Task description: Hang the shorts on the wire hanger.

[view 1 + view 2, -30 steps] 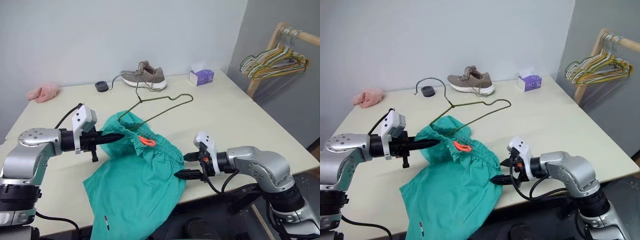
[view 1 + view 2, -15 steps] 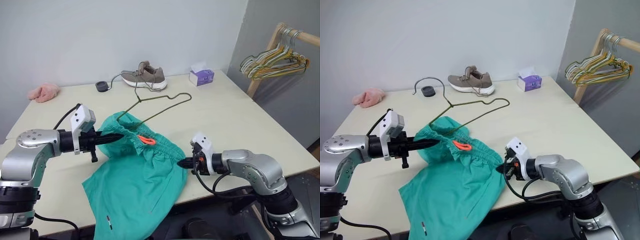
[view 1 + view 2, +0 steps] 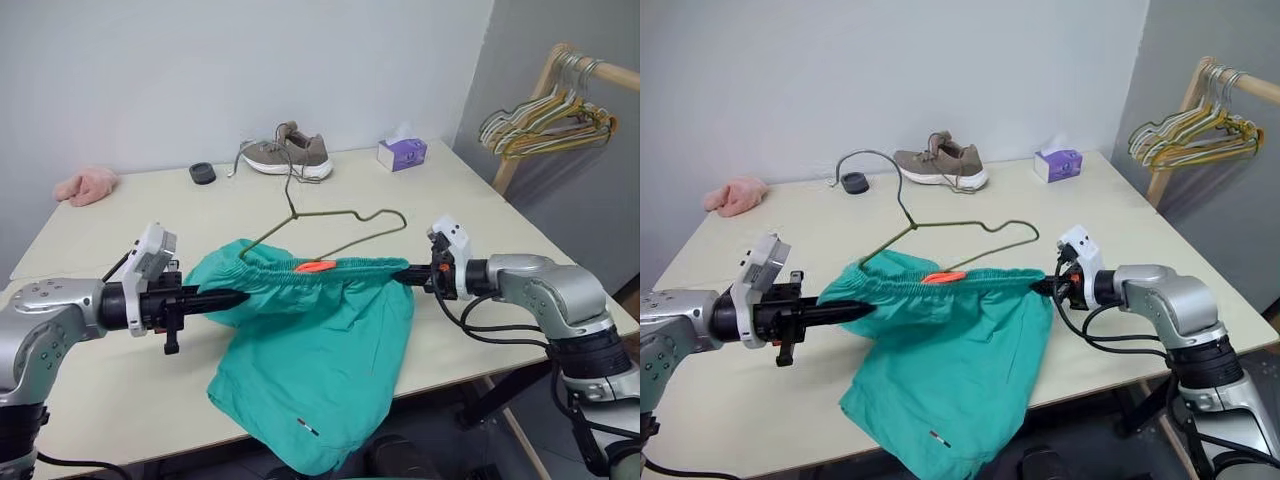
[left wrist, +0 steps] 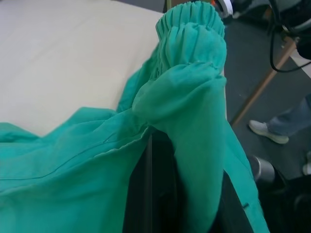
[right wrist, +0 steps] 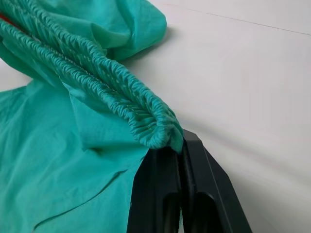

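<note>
Head views: the teal shorts (image 3: 320, 340) hang stretched above the table (image 3: 480, 230), waistband drawn between the left gripper (image 3: 238, 297) and right gripper (image 3: 402, 275), the wire hanger (image 3: 330, 225) threaded behind. Wrist views: the right clamps gathered elastic, the left smooth cloth beside it. Soft, light fabric; the waistband ends look the surest hold.

Even, bright indoor light, diffuse, looks overhead; no hard glare anywhere. Table (image 3: 480, 240) cream and well lit, slightly brighter toward 12 o'clock. Soft shadows: a faint one under the shorts (image 3: 320, 350) at 6 o'clock, a thin one beside the shoe (image 3: 290, 155). Head views sharp across, mild bending of lines at the edges. Left wrist view: near cloth soft, floor at 3 o'clock dim. Right wrist view: waistband crisp, black fingers (image 5: 194, 194) at 6 o'clock dark, little detail.
</note>
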You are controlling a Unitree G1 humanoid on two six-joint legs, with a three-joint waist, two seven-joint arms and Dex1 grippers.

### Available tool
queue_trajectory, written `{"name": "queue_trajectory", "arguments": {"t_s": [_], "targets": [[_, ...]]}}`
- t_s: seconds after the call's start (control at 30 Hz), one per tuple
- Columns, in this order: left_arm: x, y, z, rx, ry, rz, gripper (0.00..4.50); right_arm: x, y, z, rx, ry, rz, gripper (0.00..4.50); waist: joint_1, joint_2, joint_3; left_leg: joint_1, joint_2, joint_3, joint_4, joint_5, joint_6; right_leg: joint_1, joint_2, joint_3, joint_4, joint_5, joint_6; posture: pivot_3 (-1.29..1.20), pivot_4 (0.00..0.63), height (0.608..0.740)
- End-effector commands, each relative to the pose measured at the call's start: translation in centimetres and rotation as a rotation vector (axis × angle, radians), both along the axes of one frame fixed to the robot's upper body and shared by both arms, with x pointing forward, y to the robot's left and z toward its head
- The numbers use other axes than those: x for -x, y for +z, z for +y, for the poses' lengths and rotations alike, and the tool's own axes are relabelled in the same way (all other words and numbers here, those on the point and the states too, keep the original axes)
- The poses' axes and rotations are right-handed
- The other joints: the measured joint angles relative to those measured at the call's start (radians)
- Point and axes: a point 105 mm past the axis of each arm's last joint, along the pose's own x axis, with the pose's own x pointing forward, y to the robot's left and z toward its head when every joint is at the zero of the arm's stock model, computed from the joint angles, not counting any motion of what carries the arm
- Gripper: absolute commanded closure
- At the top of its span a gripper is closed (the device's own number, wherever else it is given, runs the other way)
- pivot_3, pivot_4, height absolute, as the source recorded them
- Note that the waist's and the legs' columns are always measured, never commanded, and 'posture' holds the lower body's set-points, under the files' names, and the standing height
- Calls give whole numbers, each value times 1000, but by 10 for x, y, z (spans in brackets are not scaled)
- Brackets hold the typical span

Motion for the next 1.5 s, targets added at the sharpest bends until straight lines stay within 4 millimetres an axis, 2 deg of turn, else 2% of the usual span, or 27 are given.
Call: {"name": "queue_trajectory", "arguments": {"t_s": [0.03, 0.13, 0.27, 0.43, 0.93, 1.13, 1.33, 1.5], "targets": [[4, 26, 10, -11, -6, -75, 4500, -15, 9, -27, 39, -107, -32, 4479, 1, 0, 0, 0, 0, 0, 0, 0, 0, 0, 0, 0, 0, 0, 0, -216, 0, 740], [7, 23, 11, -49, -31, -65, 4500, -17, 8, -26, 40, -111, -33, 4479, 1, 1, 0, 0, 0, 0, 0, 0, 0, 0, 0, 0, 0, 0, 0, -213, 0, 740], [6, 10, 22, -129, -10, -58, 4500, -17, 9, -27, 44, -107, -44, 4479, 1, 2, 1, 0, 0, 1, -1, 0, 0, 0, 0, 1, 0, 0, 0, -215, 0, 740], [-2, 10, 31, -145, 41, -81, 4500, -12, 11, -27, 48, -89, -52, 4479, 4, 2, 1, 0, 0, 1, -1, 0, 0, -1, 0, 1, 0, 0, 0, -220, 0, 740], [6, -11, 49, -287, 32, -22, 4500, -1, 21, -26, 106, -10, -109, 4479, 3, 4, 3, 0, 0, 2, -2, 0, 0, -2, 0, 2, 0, 0, 0, -227, 0, 740], [2, -17, 51, -313, 43, -33, 4500, 11, 31, -9, 151, 122, -177, 4479, 2, 6, 4, 0, 1, 3, -2, 0, 0, -2, 0, 2, -1, 0, 0, -229, 0, 740], [-3, -19, 39, -292, 21, -50, 4500, 21, 37, 15, 167, 249, -245, 4479, 2, 6, 4, 0, 1, 3, -2, 0, 0, -2, 0, 2, -1, 0, 0, -229, 0, 740], [-3, -20, 33, -275, 7, -48, 4500, 26, 41, 25, 195, 326, -316, 4479, 1, 6, 4, 0, 1, 3, -2, 0, 0, -3, 0, 2, -1, 0, 0, -230, 0, 740]]}}
